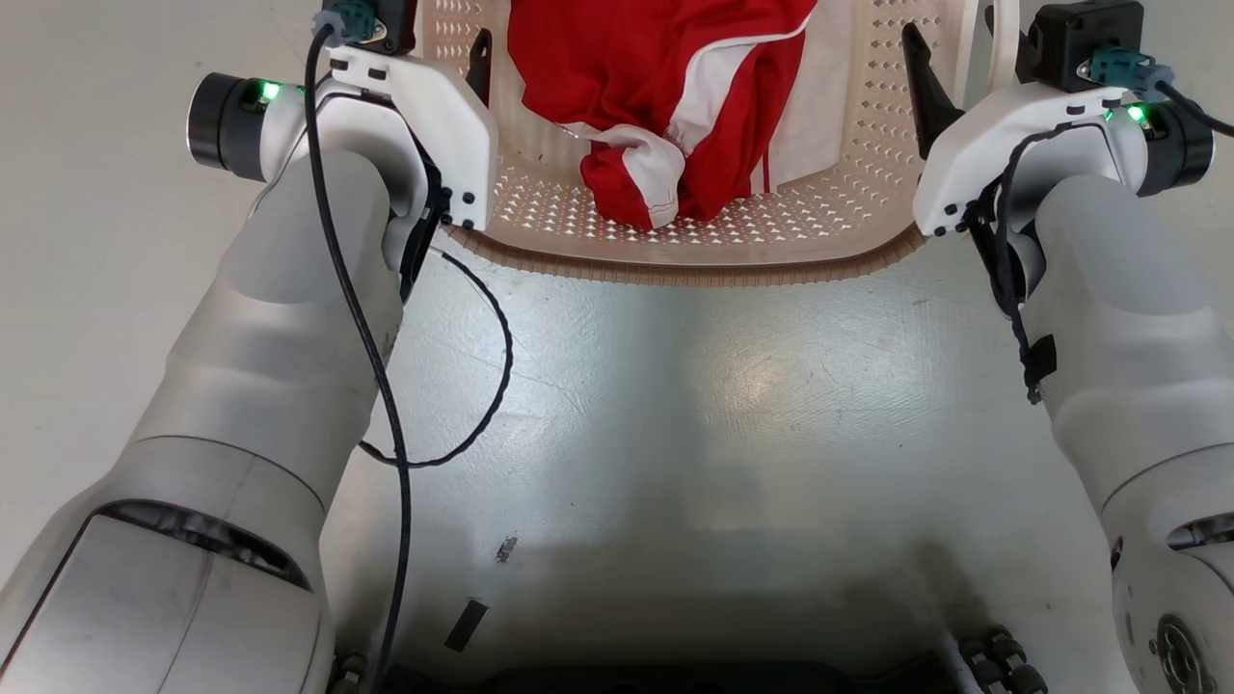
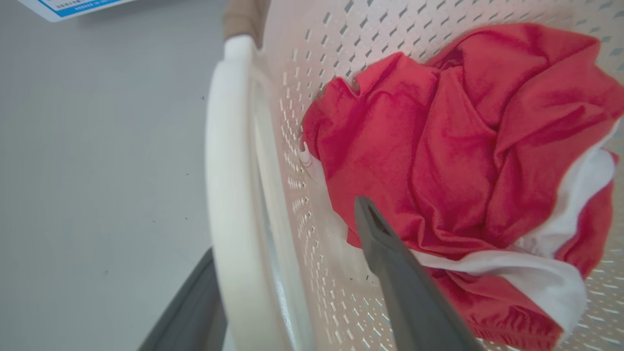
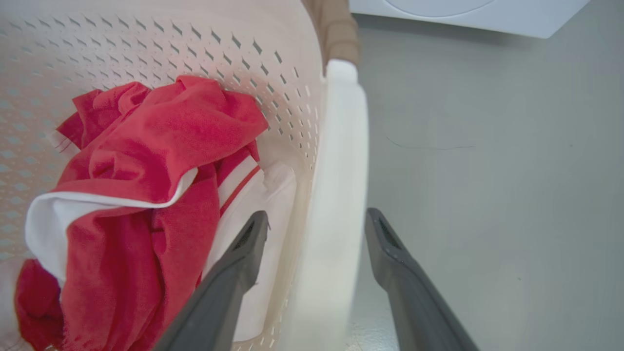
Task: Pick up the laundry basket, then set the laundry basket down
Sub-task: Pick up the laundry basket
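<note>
Laundry basket [image 1: 694, 260] on floor [image 1: 675, 405], far centre, red garment [image 1: 665, 87] inside. Left gripper [image 2: 285, 229] and right gripper [image 3: 317, 217] both wide, each astride a white loop handle [image 2: 229, 170], unclamped. Advice: close together, lift level.

Nothing I can read in any feed. Closest thing is a white panel with a blue band [image 2: 73, 6], cut off at the top-left edge of the left wrist view. It carries small print, but that's too blurred and cropped to make out.
</note>
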Controlling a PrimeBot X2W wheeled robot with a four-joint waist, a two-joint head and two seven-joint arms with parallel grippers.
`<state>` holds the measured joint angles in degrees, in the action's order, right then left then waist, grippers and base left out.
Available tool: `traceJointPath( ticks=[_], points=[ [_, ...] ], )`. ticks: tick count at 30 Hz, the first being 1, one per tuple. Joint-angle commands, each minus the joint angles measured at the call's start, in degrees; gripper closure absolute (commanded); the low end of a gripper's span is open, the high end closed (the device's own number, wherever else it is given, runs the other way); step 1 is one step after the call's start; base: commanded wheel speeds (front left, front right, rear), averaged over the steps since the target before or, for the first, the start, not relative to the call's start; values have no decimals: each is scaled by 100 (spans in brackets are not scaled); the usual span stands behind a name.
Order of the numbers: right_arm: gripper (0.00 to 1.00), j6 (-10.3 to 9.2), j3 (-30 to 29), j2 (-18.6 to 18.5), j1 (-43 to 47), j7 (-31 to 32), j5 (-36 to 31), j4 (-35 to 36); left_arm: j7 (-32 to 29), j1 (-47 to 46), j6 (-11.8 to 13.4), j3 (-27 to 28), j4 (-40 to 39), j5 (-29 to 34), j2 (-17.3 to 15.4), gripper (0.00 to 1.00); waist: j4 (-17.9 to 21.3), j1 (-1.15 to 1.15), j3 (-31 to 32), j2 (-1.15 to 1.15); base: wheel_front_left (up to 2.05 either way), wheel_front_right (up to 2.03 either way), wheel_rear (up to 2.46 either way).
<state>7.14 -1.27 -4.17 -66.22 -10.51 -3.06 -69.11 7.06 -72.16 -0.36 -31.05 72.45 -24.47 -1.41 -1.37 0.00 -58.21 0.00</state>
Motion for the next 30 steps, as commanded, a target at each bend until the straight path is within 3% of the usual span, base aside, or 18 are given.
traceJointPath(
  ticks=[1, 11, 12, 13, 30],
  points=[
    [0, 35, 118, 129, 85, 9, 59, -2, -9, -34, 24, 16, -28, -60, -147, 0, 0, 0, -9, 0, 0, 0, 0],
    [0, 35, 221, 129, 97, 29, 114, -158, -15, -25, 74, -110, 7, -206, -147, 3, -2, 0, 35, 0, 0, 0, 0],
    [100, 35, 231, 129, 98, 48, 99, -172, -49, -24, 96, -128, 18, -211, -147, 3, -1, 0, 41, 0, 0, 0, 0],
    [100, 35, 245, 129, 101, 92, 93, -192, -104, -17, 87, -154, 26, -218, -147, 100, 0, 0, 48, 0, 0, 0, 0],
    [100, 35, 497, 129, 484, 367, 124, -316, -166, 383, 201, -478, 44, -489, -147, 100, 31, 0, 569, 0, 0, 0, 0]
  ],
)
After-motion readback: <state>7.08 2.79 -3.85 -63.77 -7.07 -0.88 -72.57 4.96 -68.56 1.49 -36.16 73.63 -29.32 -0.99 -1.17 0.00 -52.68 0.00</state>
